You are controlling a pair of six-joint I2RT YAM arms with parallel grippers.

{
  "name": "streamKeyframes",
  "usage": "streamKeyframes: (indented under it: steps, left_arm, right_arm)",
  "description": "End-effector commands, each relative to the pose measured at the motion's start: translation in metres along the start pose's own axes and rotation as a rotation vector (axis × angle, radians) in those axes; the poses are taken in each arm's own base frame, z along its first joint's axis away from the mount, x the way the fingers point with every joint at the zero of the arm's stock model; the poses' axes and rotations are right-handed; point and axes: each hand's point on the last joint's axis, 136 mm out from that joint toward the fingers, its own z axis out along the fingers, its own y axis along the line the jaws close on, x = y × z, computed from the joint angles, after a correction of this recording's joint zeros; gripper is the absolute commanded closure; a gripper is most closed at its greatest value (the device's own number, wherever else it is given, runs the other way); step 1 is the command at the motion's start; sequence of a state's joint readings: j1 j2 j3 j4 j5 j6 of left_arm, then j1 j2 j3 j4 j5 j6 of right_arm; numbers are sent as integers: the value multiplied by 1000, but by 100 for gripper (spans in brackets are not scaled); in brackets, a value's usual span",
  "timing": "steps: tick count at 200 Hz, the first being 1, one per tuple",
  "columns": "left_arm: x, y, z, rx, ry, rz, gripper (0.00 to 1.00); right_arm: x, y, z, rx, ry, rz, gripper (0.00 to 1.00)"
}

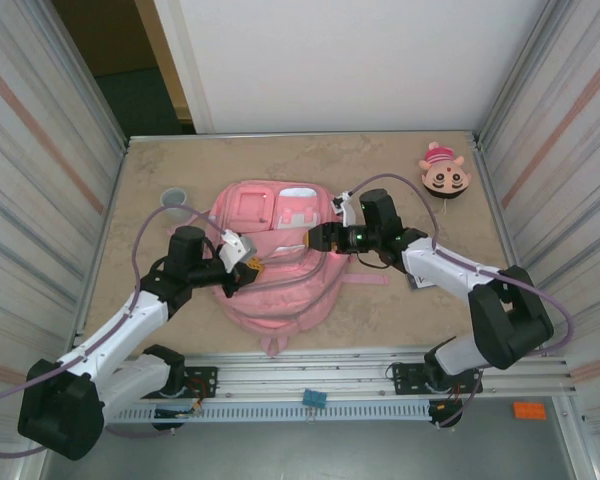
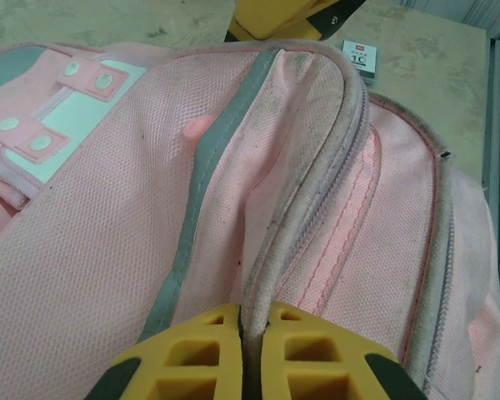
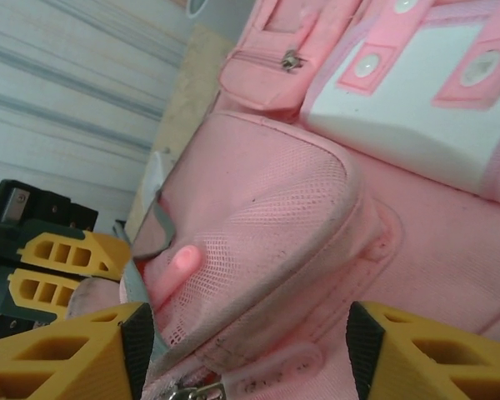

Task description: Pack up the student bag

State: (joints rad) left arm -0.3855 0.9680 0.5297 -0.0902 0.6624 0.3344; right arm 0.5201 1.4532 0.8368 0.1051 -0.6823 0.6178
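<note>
Left gripper (image 2: 252,333) is clamping its yellow fingers (image 2: 192,354) on a zipper-seam fold of the student bag (image 1: 280,290). Right gripper (image 3: 250,350) is hanging with jaws apart, straddling the mesh pocket (image 3: 267,208). Bag is lying flat mid-table (image 1: 400,180) between both arms; plush (image 1: 445,172) is sitting far right.

The tan table (image 1: 180,150) carries the student bag (image 1: 290,285), a cartoon plush (image 1: 444,172) and a grey cup (image 1: 174,195).
</note>
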Motion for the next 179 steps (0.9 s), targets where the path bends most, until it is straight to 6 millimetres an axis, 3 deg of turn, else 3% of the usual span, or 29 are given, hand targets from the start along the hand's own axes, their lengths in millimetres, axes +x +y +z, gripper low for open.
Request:
streamKeyframes:
  steps: [1,54,94,124,143,165,179]
  left_arm:
    - [-36,0,-11,6,-130,47,100]
    - [-38,10,-12,-24,-137,32,100]
    - [-45,6,-10,16,-151,34,100]
    - [-53,3,-13,32,-179,56,100]
    - [-54,-1,-14,50,-185,72,100]
    - [-56,-3,-13,75,-192,81,100]
    - [-57,-3,-13,85,-196,82,100]
  right_arm:
    - [2,20,0,-100,51,-32,40]
    - [27,36,-19,-152,126,-65,40]
    - [24,37,-16,-149,150,-93,42]
    - [11,28,-17,-61,107,-168,37]
    - [9,35,-17,-57,97,-296,33]
    - [33,45,-12,-88,121,-599,33]
    - [35,44,-13,-93,97,-696,34]
